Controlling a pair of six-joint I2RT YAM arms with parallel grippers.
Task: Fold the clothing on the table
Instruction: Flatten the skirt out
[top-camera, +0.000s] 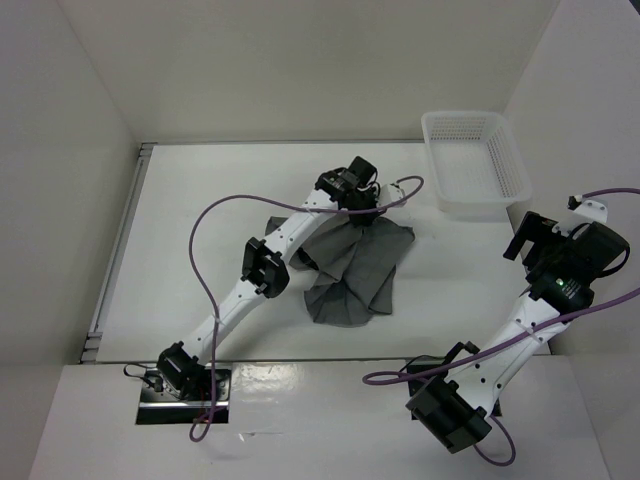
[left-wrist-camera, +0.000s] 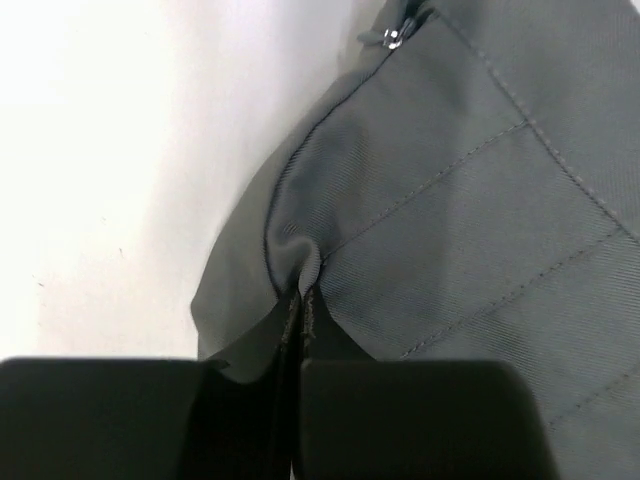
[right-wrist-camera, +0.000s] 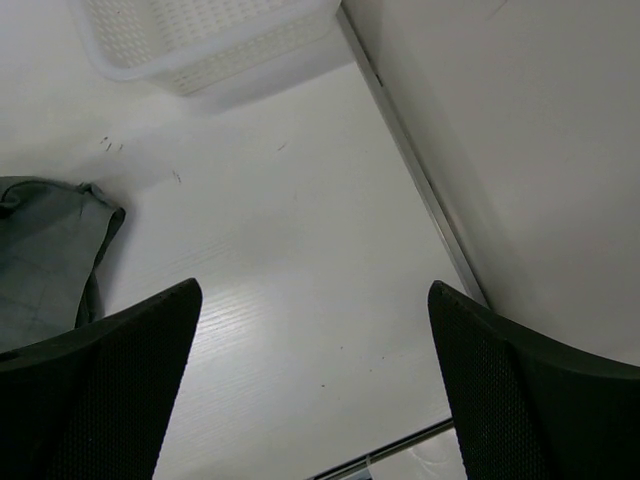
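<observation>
The clothing (top-camera: 355, 265), a dark grey pleated skirt, lies crumpled in the middle of the white table (top-camera: 200, 240). My left gripper (top-camera: 352, 205) reaches over its far edge and is shut on a pinched fold of the fabric (left-wrist-camera: 295, 262), near a small metal zipper pull (left-wrist-camera: 392, 38). Stitched pleats of the clothing (left-wrist-camera: 480, 230) cover the right part of the left wrist view. My right gripper (right-wrist-camera: 315, 375) hovers open above bare table at the right, with nothing between its black fingers (right-wrist-camera: 90, 390). A corner of the clothing (right-wrist-camera: 50, 260) shows at its left.
A white plastic mesh basket (top-camera: 474, 163) stands at the back right of the table, also seen in the right wrist view as the basket (right-wrist-camera: 200, 40). A thin metal rail (top-camera: 118, 250) runs along the left edge. White walls enclose the table.
</observation>
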